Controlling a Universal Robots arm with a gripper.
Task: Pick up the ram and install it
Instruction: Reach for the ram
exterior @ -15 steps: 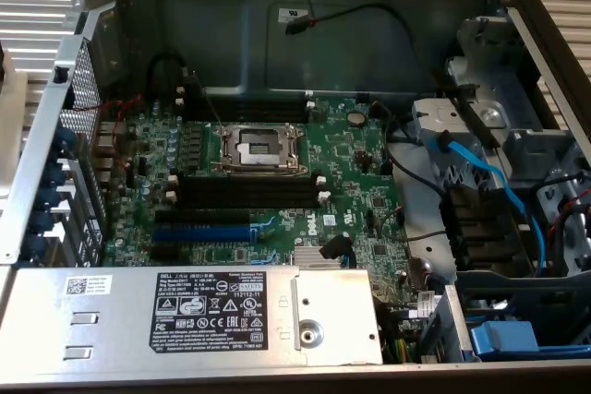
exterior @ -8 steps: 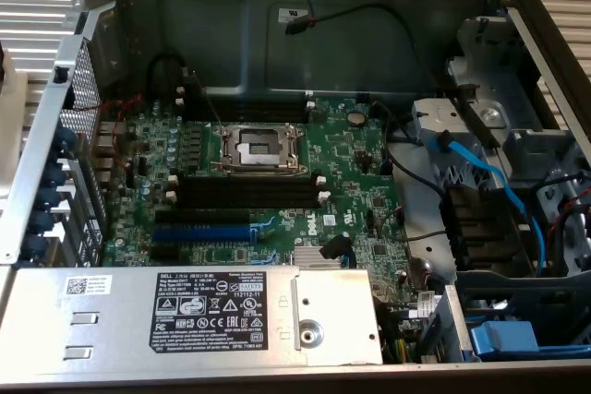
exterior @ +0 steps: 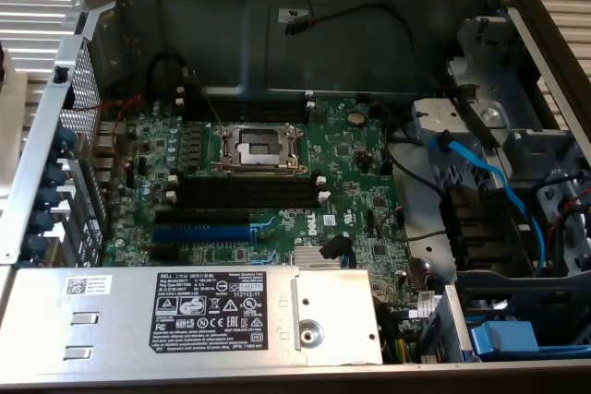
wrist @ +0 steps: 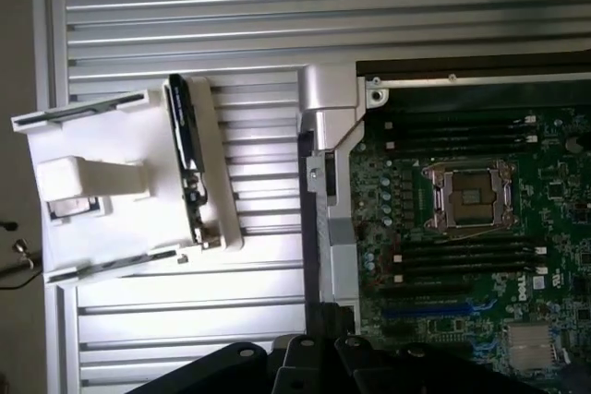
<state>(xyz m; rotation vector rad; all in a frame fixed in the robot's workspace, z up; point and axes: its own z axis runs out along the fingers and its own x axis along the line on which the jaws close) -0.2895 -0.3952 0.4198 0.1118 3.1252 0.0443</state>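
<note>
Gripper (wrist: 319, 359) closed, holding nothing, well apart from the ram (wrist: 185, 149), standing on edge in the white holder (wrist: 111, 182) on the ribbed table (wrist: 185, 34) outside the case (wrist: 328, 99). Likely best: open first, centre over its mid-length, square to the long edge, grip evenly.

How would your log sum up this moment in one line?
ram: upright in white holder, outside case | slots: empty | gripper: shut, apart from ram
</note>
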